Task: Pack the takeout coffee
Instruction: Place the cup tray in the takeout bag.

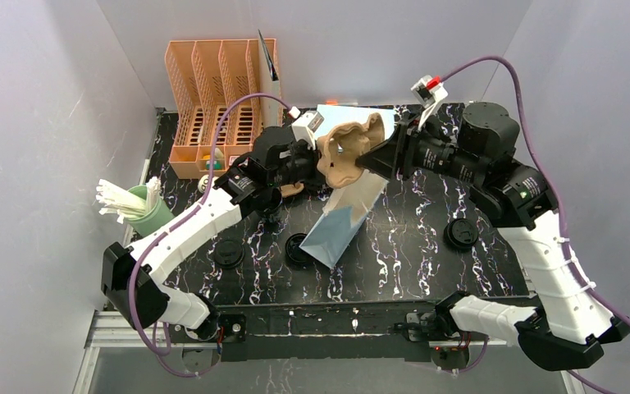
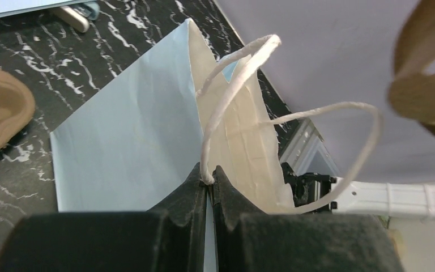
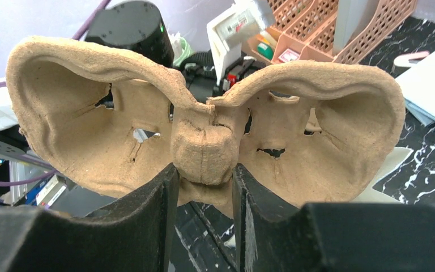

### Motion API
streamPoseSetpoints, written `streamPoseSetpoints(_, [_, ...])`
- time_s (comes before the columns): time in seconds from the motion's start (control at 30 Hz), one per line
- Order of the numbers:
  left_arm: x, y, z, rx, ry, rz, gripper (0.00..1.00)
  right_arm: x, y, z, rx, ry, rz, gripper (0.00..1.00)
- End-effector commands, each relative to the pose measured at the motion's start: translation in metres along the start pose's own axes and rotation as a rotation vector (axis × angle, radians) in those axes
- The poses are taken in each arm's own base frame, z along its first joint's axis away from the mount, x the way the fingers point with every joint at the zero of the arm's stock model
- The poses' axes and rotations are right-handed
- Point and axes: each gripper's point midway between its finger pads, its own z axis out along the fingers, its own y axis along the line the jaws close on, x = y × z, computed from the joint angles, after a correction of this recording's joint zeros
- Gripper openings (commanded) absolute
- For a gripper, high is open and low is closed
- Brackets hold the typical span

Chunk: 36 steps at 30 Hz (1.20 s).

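Early stage, by my reading: nothing packed. Four cups stand lidded on the worktop, all outside the bag. Left tool is pinched together on one white handle. Right tool is clamped on the centre ridge of an empty pulp carrier, held aloft by the bag mouth. Count: four cups, one bag, two handles. A second pulp piece lies on the worktop.

Left arm, right arm — jaws clamped
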Motion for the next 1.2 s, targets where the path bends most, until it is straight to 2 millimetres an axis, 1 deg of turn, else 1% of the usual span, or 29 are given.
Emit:
streamPoseSetpoints(0.0, [-0.006, -0.031, -0.011, 0.179, 0.007, 0.017, 0.0, 0.01, 0.006, 0.0, -0.048, 0.027, 0.0, 0.22])
streamPoseSetpoints(0.07, [-0.006, -0.034, -0.01, 0.205, 0.016, 0.008, 0.0, 0.018, 0.004, 0.006, -0.06, 0.069, 0.004, 0.22])
streamPoseSetpoints(0.1, [-0.009, -0.037, -0.011, 0.227, 0.005, 0.007, 0.0, 0.02, 0.003, 0.009, -0.07, 0.087, 0.003, 0.22])
streamPoseSetpoints(0.27, [-0.021, -0.042, -0.013, 0.282, -0.022, -0.035, 0.0, 0.026, 0.011, 0.019, -0.144, 0.158, 0.017, 0.23])
streamPoseSetpoints(0.37, [-0.026, -0.044, -0.013, 0.31, -0.035, -0.046, 0.0, 0.031, 0.017, 0.017, -0.174, 0.194, 0.038, 0.24])
streamPoseSetpoints(0.47, [-0.029, -0.045, -0.011, 0.335, -0.035, -0.055, 0.0, 0.038, 0.014, 0.01, -0.148, 0.212, 0.061, 0.24])
streamPoseSetpoints(0.67, [-0.027, -0.05, -0.001, 0.406, -0.004, -0.092, 0.0, 0.059, -0.001, -0.003, -0.048, 0.254, 0.103, 0.24])
streamPoseSetpoints(0.9, [-0.017, -0.047, 0.015, 0.461, 0.049, -0.135, 0.0, 0.078, -0.019, -0.014, 0.062, 0.303, 0.132, 0.24])
streamPoseSetpoints(1.03, [-0.007, -0.041, 0.022, 0.431, 0.121, -0.133, 0.0, 0.1, -0.036, -0.014, 0.12, 0.366, 0.142, 0.23])
streamPoseSetpoints(1.1, [-0.003, -0.037, 0.023, 0.418, 0.149, -0.126, 0.0, 0.106, -0.041, -0.013, 0.128, 0.382, 0.14, 0.23])
streamPoseSetpoints(1.17, [0.0, -0.033, 0.024, 0.403, 0.17, -0.126, 0.0, 0.107, -0.043, -0.011, 0.116, 0.385, 0.135, 0.23])
